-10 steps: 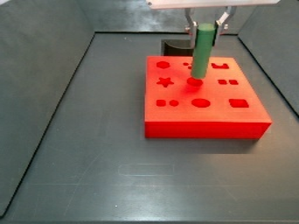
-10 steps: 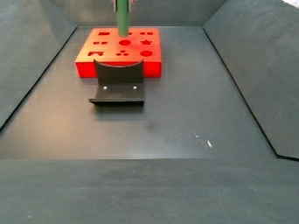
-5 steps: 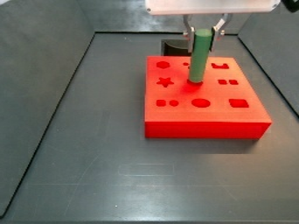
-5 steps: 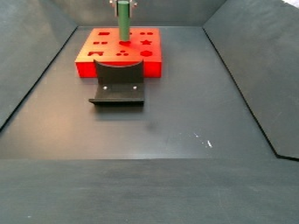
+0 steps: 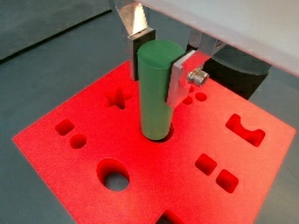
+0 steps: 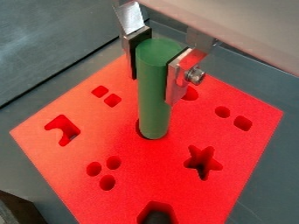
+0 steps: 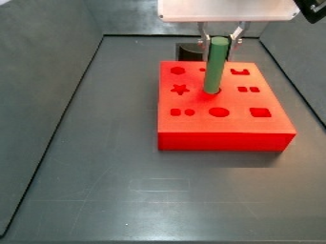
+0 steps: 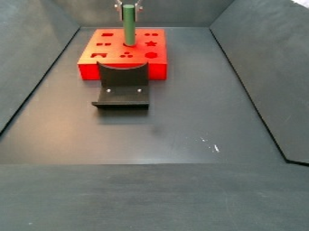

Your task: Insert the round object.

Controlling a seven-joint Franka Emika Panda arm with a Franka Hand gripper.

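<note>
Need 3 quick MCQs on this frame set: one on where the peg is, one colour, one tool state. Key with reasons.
1. Where is the green cylinder peg's lower end?
A. On the floor beside the red block
B. At a round hole in the red block's top
C. On the dark holder

2. What colour is the block with the shaped holes?
A. Red
B. Blue
C. Yellow

3. What is the tool doing?
A. Open, clear of the peg
B. Shut on nothing
C. Shut on the peg's upper part

Key:
1. B: in both wrist views the green cylinder peg stands upright with its lower end at a round hole in the red block.
2. A: the block is red in every view.
3. C: the tool, above the block, has its silver fingers pressed against both sides of the peg's upper part.
</note>
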